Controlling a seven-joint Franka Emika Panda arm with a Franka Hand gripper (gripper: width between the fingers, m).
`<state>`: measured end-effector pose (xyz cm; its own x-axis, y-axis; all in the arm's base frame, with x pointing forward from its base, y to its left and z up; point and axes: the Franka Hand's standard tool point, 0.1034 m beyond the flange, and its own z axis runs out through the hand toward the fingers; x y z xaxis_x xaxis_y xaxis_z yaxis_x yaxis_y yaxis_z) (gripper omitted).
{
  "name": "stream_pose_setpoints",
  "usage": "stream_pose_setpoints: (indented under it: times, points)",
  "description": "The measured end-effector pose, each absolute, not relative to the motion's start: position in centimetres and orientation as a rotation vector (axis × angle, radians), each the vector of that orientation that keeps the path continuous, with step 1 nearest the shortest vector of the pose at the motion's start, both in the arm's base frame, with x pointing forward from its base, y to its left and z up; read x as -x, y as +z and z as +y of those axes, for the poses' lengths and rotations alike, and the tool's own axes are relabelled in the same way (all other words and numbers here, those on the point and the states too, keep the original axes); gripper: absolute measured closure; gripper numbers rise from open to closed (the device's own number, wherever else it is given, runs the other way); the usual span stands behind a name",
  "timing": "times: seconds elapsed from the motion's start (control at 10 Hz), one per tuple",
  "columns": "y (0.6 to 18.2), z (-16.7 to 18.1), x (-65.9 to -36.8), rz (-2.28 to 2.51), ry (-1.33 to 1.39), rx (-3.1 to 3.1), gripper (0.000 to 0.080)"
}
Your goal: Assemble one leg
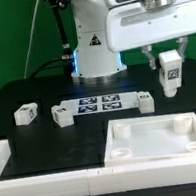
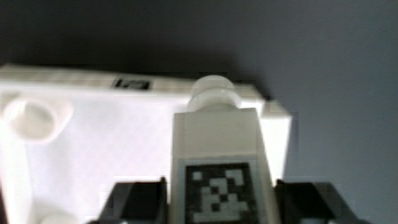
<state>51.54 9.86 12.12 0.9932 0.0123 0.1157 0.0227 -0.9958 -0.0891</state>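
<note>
Above the white panel [image 1: 146, 163], the gripper [image 1: 168, 58] clasps a leg [image 1: 171, 78]

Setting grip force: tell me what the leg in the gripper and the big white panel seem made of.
By looks, the leg is probably rigid white plastic, matte: even dull faces, no glare. Likewise the panel: same matte white, soft shading, moulded round sockets; plastic likely, unconfirmed.
</note>
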Motion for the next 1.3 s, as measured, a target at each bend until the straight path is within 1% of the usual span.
stream_pose_setpoints:
  times: [0.2,0.3,0.5,0.6,0.7,0.8,1.0,1.1,1.2,1.3]
  points:
    - [12.2,8.8,-55.5,-0.054,-0.216,3.044,0.0509]
    - [12.2,8.8,-56.8,-0.05,-0.234,3.04,0.0509]
    - [12.4,9.7,-59.7,-0.06,-0.268,3.027,0.0509]
    - [12.3,10.2,-60.6,-0.066,-0.28,3.022,0.0509]
    - [11.9,10.7,-61.1,-0.073,-0.291,3.018,0.0509]
    - [11.1,11.2,-61.1,-0.083,-0.296,3.017,0.0509]
    - [11.2,11.0,-61.2,-0.079,-0.304,3.017,0.0509]
    - [11.2,11.0,-61.4,-0.077,-0.366,3.012,0.0509]
    - [11.1,11.0,-61.3,-0.076,-0.371,3.012,0.0509]
    - [11.2,10.8,-61.7,-0.07,-0.456,3.003,0.0509]
